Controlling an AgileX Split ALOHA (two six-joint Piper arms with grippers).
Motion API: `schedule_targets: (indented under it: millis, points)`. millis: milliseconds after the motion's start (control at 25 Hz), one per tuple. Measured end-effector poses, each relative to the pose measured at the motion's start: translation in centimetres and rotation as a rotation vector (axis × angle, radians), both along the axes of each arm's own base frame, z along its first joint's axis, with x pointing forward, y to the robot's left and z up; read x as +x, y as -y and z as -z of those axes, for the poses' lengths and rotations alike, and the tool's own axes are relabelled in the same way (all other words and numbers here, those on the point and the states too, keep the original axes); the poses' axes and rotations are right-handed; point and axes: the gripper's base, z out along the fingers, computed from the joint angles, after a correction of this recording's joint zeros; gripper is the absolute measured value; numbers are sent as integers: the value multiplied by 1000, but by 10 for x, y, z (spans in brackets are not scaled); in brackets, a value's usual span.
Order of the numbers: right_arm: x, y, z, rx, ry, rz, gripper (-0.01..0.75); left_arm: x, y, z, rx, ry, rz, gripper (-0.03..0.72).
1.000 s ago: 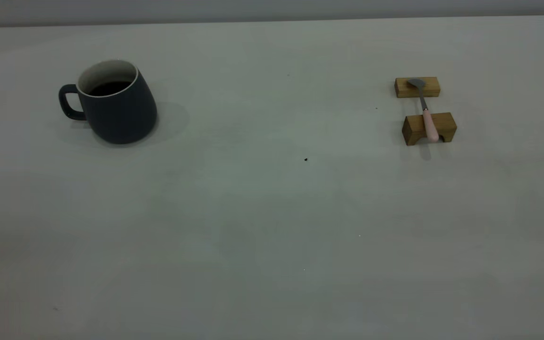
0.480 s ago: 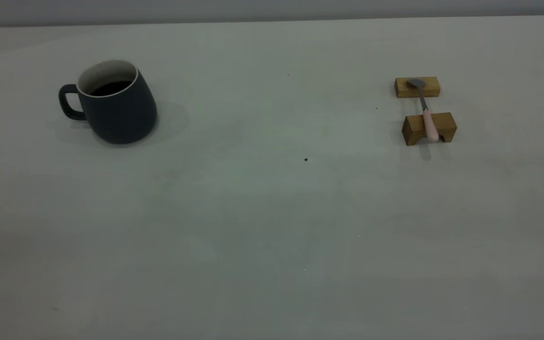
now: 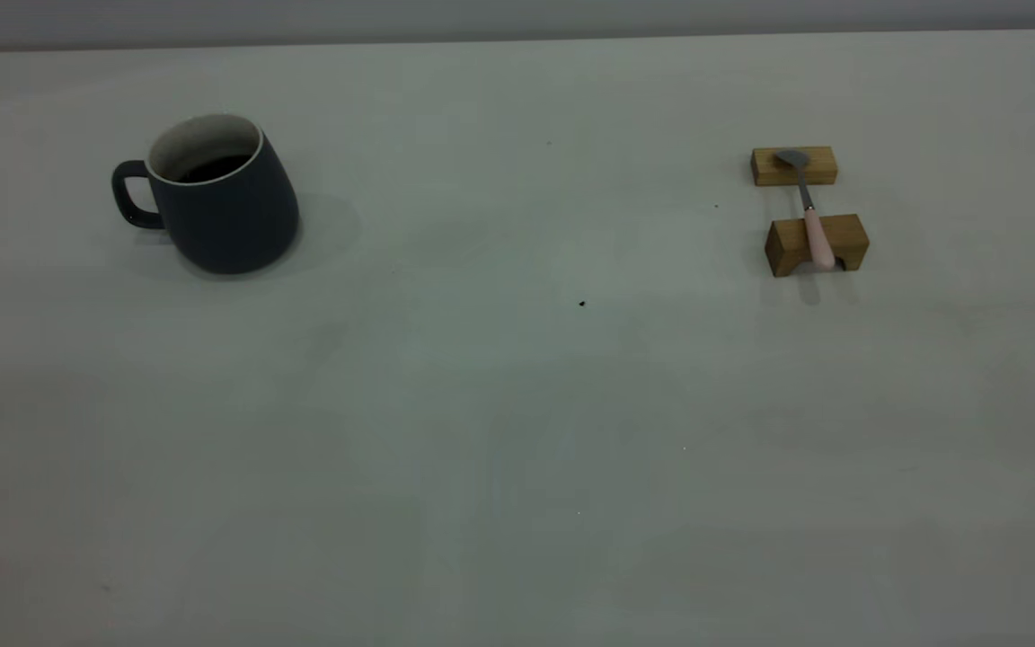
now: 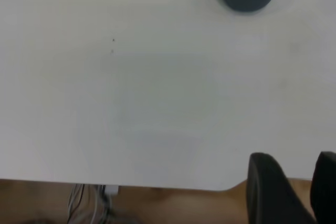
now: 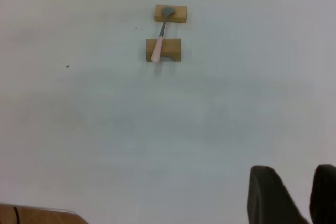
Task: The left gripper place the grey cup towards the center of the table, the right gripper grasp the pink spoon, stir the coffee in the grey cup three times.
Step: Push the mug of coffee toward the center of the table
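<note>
Nearest, my left claw (image 4: 294, 192) hung over the worktop's (image 3: 517, 431) near edge, its two fingers apart and holding nothing. My right claw (image 5: 294, 195) hung just as far back on the right, fingers likewise apart. Farther off, at far left, the grey cup (image 3: 216, 198) stood upright with coffee (image 3: 212, 167) in it, handle to the left. At far right, the pink spoon (image 3: 812, 216) lay across two wooden blocks (image 3: 816, 243). I judged no step begun; first my left claw needed to reach the cup.
</note>
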Motion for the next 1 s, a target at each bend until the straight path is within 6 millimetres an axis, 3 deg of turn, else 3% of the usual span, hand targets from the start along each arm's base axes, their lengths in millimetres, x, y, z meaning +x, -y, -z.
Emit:
schedule_targets:
  millis: [160, 240, 440, 600, 800, 1000]
  points:
    - [0, 0, 0, 0, 0, 0, 237, 61, -3, -13, 62, -123, 67, 281]
    - [0, 0, 0, 0, 0, 0, 237, 96, -4, -14, 108, -181, 137, 322]
    - [0, 0, 0, 0, 0, 0, 237, 174, -6, -4, 229, -264, 328, 549]
    - [0, 0, 0, 0, 0, 0, 237, 229, -8, 17, 301, -329, 468, 673]
    - [0, 0, 0, 0, 0, 0, 237, 289, -9, 56, 364, -432, 646, 677]
    - [0, 0, 0, 0, 0, 0, 237, 335, -1, 96, 411, -480, 796, 671]
